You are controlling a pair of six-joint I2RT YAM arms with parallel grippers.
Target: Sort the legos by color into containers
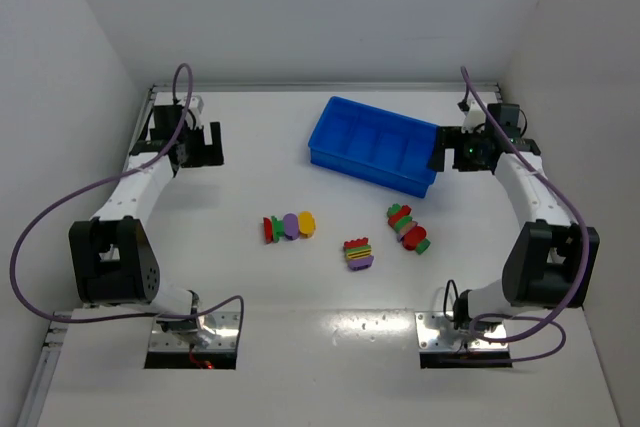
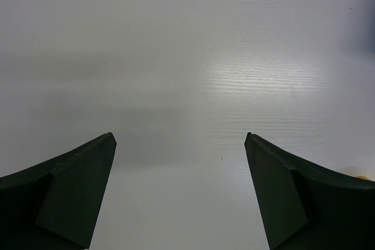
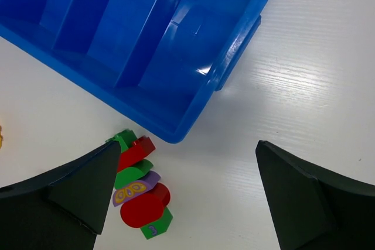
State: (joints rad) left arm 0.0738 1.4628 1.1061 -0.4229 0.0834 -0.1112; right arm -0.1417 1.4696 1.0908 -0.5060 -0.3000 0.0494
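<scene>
- We see three lego stacks lying on the table, all just outside the blue bin.
- Right claw hangs wide, holding nothing, over the bin's corner.
- Left claw, wide too, hovers far off.

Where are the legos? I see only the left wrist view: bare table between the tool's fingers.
Observer: Three multicoloured stacks lie mid-table: left stack, middle stack, right stack.
Operator: And the bin?
Observer: The blue bin stands behind them, toward the right; it looks empty.
Operator: What is the right tool doing?
Observer: The right tool is open and holds nothing, beside the bin's right end.
</scene>
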